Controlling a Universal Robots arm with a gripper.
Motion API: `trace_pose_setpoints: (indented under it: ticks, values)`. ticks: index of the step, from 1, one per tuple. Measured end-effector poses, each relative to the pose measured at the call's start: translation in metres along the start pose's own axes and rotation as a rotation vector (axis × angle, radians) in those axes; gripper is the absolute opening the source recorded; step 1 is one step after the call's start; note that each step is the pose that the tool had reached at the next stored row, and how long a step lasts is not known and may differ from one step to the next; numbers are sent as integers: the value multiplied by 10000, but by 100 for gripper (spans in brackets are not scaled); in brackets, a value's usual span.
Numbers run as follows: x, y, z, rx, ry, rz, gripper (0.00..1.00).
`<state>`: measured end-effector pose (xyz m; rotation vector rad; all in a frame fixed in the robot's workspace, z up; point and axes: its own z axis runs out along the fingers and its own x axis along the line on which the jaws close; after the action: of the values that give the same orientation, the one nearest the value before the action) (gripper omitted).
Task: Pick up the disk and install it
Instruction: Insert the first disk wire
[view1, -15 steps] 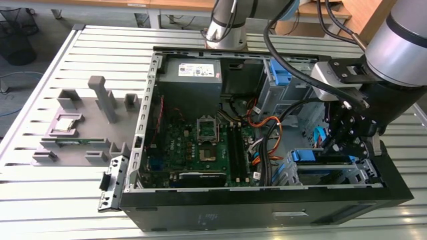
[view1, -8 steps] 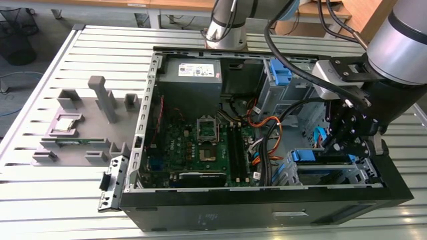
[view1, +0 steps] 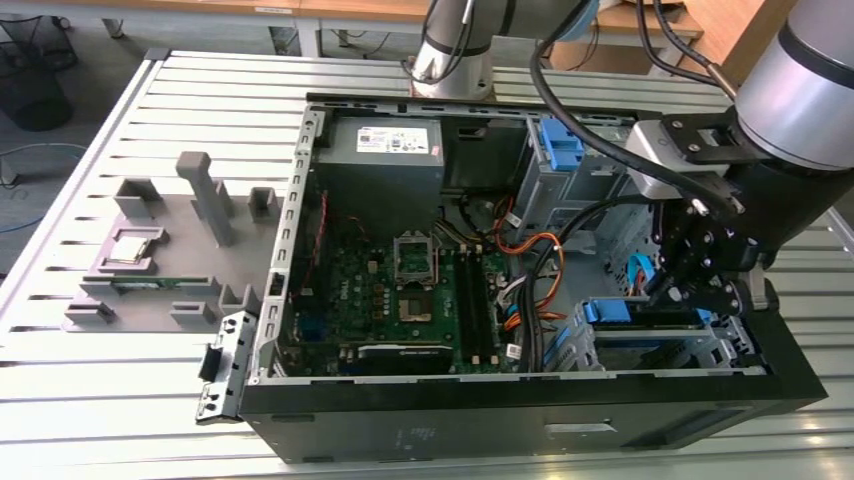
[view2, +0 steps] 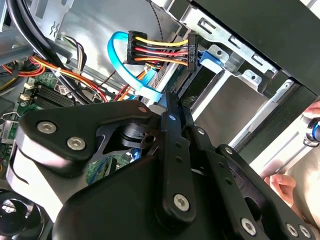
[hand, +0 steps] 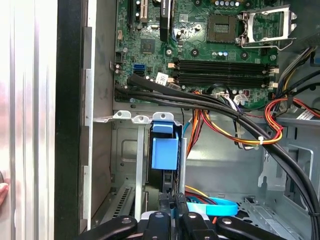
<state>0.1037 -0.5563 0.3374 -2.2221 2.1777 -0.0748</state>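
Note:
The disk (view1: 641, 318) lies in the drive cage at the front corner of the open computer case (view1: 400, 420), on the exterior view's right. Its blue rail bracket (hand: 164, 152) shows end-on in the cage slot in the first wrist view. My gripper (view1: 683, 292) hangs straight down over that cage. Its black fingers (hand: 172, 207) stand together, shut, with their tips at the disk's blue-framed end (view2: 205, 56). The gripper (view2: 170, 100) sits just beside the plug with red, yellow and black wires (view2: 160, 50) and the light blue data cable (view2: 145, 87).
Thick black cables (hand: 210, 102) and orange-yellow wires (hand: 270, 135) cross the case beside the cage. The motherboard (view1: 400, 290) and a grey power supply (view1: 380, 150) fill the rest. A grey fixture (view1: 160, 250) stands outside on the slatted table. A person's hand (view2: 285, 185) is near the case.

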Motion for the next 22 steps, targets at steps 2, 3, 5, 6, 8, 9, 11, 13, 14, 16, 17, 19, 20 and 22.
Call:
trace_pose_setpoints:
  ticks: [2, 3, 5, 6, 8, 9, 11, 13, 14, 16, 17, 19, 20, 22]
  values:
    - [0, 1, 13, 0, -4, 0, 16]
    - [-1, 1, 18, 0, -1, 0, 16]
    - [-2, 1, 19, 0, 1, 0, 16]
    - [-2, 1, 19, -1, 1, 0, 16]
    - [-4, 1, 20, 0, -2, 0, 16]
    - [-6, 1, 20, 0, -2, 0, 16]
    - [-9, 0, 20, 0, -2, -1, 16]
    - [-10, 1, 20, 0, -1, -1, 16]
    - [-12, 1, 20, 0, 0, -1, 16]
    - [-15, 3, 20, 0, -1, 0, 16]
    - [-16, 3, 20, 0, -1, -1, 16]
    - [-16, 4, 20, 0, 2, -1, 16]
    - [-16, 5, 20, 0, 3, 0, 16]
    - [-17, 5, 20, 0, 15, -1, 16]
